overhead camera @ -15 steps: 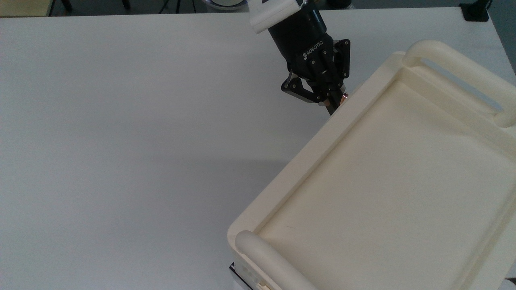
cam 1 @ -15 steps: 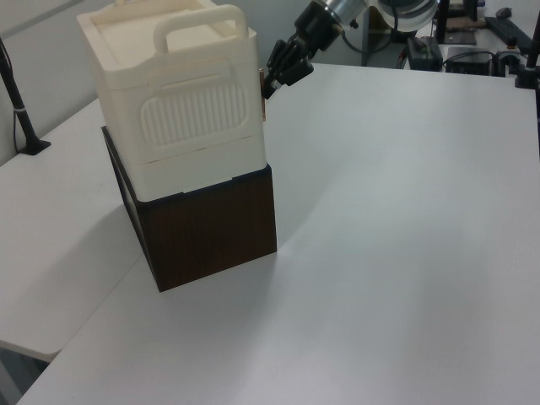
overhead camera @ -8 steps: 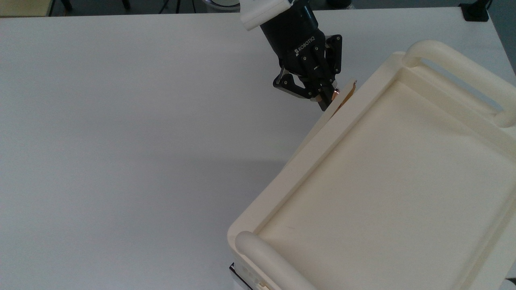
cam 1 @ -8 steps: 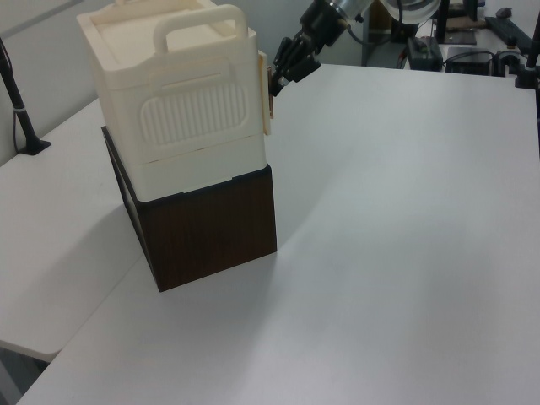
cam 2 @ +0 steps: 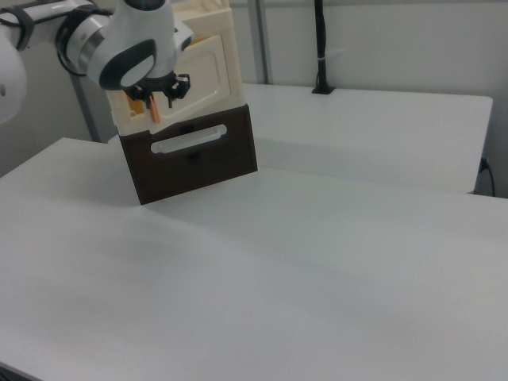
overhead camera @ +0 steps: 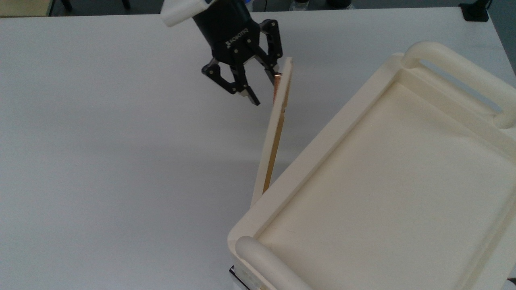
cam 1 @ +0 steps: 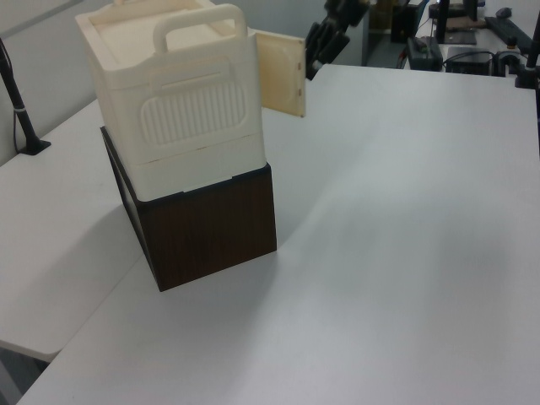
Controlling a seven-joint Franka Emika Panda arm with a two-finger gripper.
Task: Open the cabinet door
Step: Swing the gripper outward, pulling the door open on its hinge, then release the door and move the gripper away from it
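Door [overhead camera: 277, 125] stands swung out from the cabinet [overhead camera: 375, 189] at the bench's far edge; end effector [overhead camera: 258, 84], fingers spread, sits beside its copper handle [overhead camera: 276, 86]. Thin, stiff, probably light; best gripped at that handle.

Arm [overhead camera: 189, 8]: cut by top view's upper edge.
Cabinet [overhead camera: 403, 181]: cut by top view's right and lower edges.

Matt cream plastic cabinet door [overhead camera: 275, 128] with shiny copper-coloured metal handle [overhead camera: 276, 87], dark wood-grain base box [cam 1: 211, 226], smooth matt white table [overhead camera: 121, 141], black metal-looking gripper [overhead camera: 263, 88]
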